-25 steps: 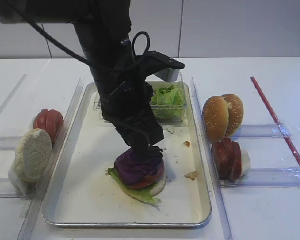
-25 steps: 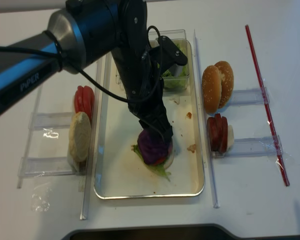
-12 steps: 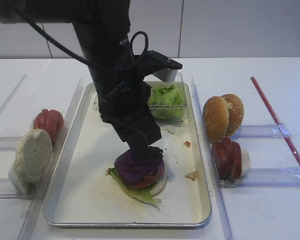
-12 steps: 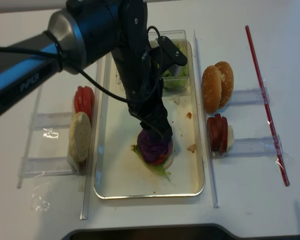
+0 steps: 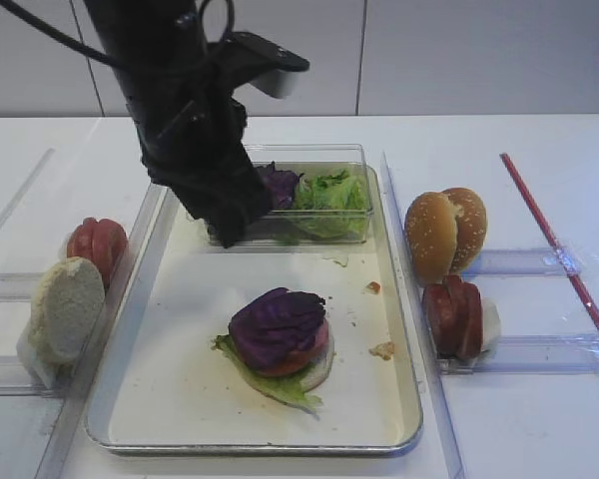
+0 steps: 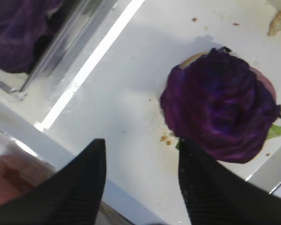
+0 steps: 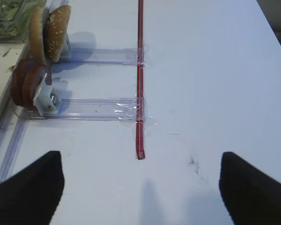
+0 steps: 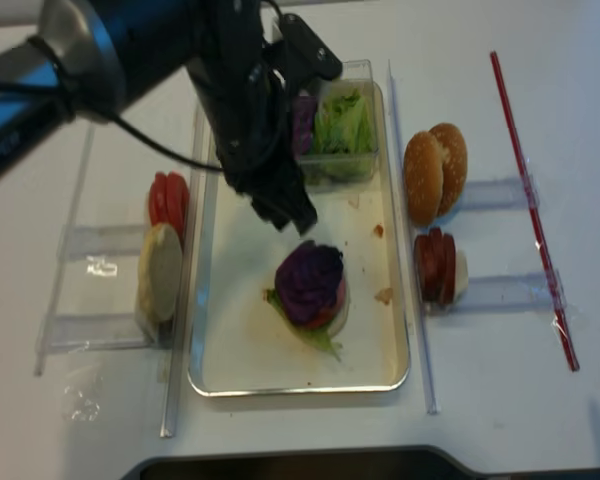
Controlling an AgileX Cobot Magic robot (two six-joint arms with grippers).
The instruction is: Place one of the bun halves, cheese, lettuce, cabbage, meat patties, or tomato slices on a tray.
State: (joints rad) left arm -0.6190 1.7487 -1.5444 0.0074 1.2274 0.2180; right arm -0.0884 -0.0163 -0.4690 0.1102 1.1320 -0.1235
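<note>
A purple cabbage (image 5: 277, 324) (image 8: 310, 280) (image 6: 220, 103) leaf lies on top of a stack of tomato slice, lettuce (image 5: 270, 384) and bun half in the middle of the tray (image 5: 180, 369) (image 8: 235, 355). My left gripper (image 5: 225, 235) (image 8: 295, 222) (image 6: 141, 143) hangs open and empty above the tray, left of and behind the stack. My right gripper (image 7: 140, 159) stands open over bare table at the right. Cheese is out of view.
A clear box (image 5: 319, 195) of lettuce and purple leaves sits at the tray's far end. Right racks hold bun halves (image 5: 444, 230) and meat patties (image 5: 454, 314). Left racks hold tomato slices (image 5: 95, 244) and a bun half (image 5: 65, 304). A red strip (image 5: 549, 239) runs along the far right.
My left gripper has opened, let go of the cabbage and risen back-left toward the clear box. The cabbage stays on the stack.
</note>
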